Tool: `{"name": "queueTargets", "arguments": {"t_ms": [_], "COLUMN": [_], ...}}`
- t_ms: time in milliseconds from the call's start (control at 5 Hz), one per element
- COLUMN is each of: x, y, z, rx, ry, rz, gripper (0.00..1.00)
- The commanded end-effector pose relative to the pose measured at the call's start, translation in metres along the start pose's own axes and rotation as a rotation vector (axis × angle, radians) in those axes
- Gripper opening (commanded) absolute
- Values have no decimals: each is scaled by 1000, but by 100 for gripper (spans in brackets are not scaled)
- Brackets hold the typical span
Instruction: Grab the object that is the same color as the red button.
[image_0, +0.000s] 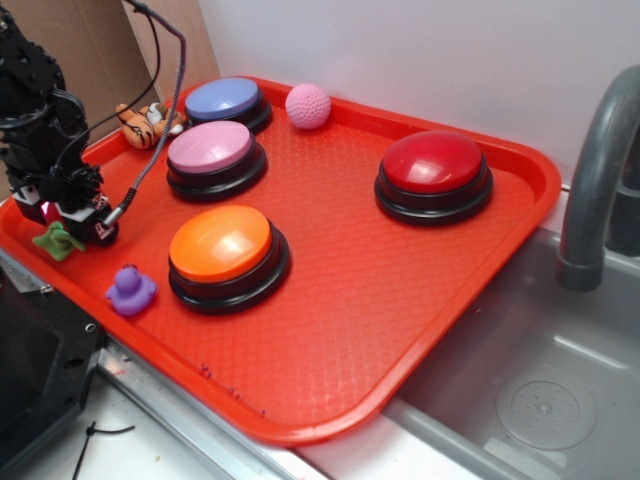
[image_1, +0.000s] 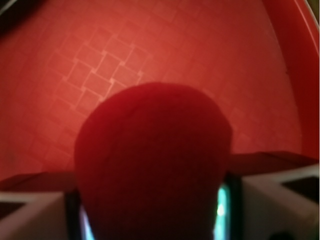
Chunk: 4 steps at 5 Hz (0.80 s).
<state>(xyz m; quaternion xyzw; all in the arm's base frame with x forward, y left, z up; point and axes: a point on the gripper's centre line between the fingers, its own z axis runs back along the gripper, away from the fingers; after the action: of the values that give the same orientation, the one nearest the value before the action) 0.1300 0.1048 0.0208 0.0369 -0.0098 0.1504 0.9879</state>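
Observation:
The object, a fuzzy dark-red ball (image_1: 152, 160), fills the middle of the wrist view, between the two fingers of my gripper (image_1: 152, 215). In the exterior view my gripper (image_0: 70, 215) is low over the left end of the red tray (image_0: 400, 300), closing on the ball. Only a sliver of red (image_0: 46, 209) shows there, with the light-green leafy piece (image_0: 58, 241) hanging below on the tray. The red button (image_0: 433, 172), a glossy dome on a black base, stands at the tray's far right, well away from the gripper.
Orange button (image_0: 223, 250), pink button (image_0: 212, 153) and blue-purple button (image_0: 226, 100) stand on the tray. A purple duck (image_0: 131, 290), a tiger toy (image_0: 145, 122) and a pink crocheted ball (image_0: 308, 105) lie around them. A sink (image_0: 520, 400) and grey faucet (image_0: 595, 180) sit right.

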Motion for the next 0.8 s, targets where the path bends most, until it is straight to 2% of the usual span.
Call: {"name": "queueTargets", "arguments": {"t_ms": [0, 200, 400, 600], "x": [3, 4, 8, 13], "y": [-20, -44, -85, -101], "z": [70, 99, 148, 167], "rx": [15, 13, 2, -19], "ry": [-4, -1, -44, -56], "rz": [-150, -218, -283, -302], "gripper": [0, 0, 0, 0]}}
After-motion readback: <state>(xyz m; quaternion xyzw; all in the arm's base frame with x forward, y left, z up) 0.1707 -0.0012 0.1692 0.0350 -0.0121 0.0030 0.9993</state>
